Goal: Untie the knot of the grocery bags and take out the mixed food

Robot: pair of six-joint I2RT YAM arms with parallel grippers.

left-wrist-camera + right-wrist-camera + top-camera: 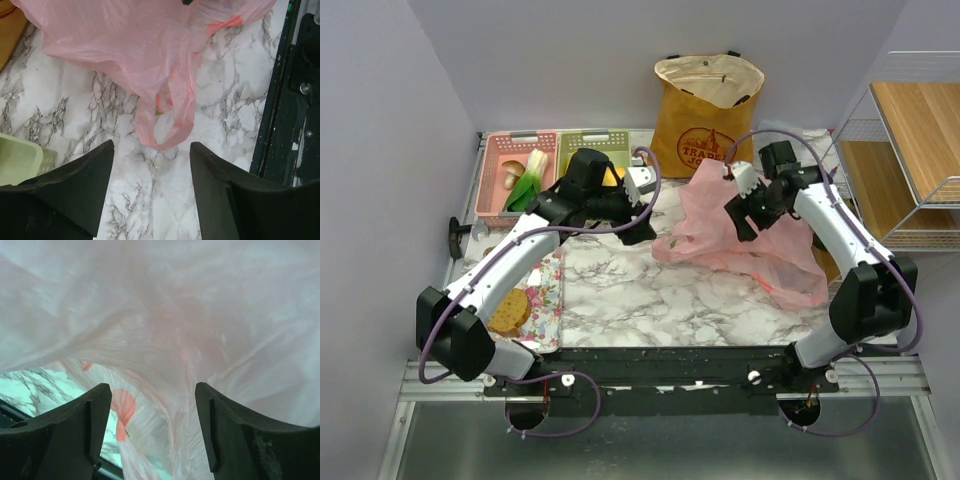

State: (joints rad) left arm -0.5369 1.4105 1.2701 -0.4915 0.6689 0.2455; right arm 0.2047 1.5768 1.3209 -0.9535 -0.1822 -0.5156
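The translucent pink plastic bag (740,240) lies crumpled on the marble table, right of centre. The mustard Trader Joe's tote (705,115) stands upright and open at the back. My left gripper (636,228) is open and empty just left of the bag. In the left wrist view (151,150) a loop handle of the bag (167,117) lies just ahead of the fingertips. My right gripper (742,218) is over the bag's top. Its jaws (152,390) are open, with bag film (165,315) hanging between them, not pinched. A leek (528,182) and a mushroom (510,172) lie in the pink basket.
A pink basket (498,150) and a green basket (592,143) sit at the back left, something yellow (612,178) in the green one. A bread slice (508,312) lies on a floral mat at the near left. A wire rack with wooden shelves (910,140) stands at the right.
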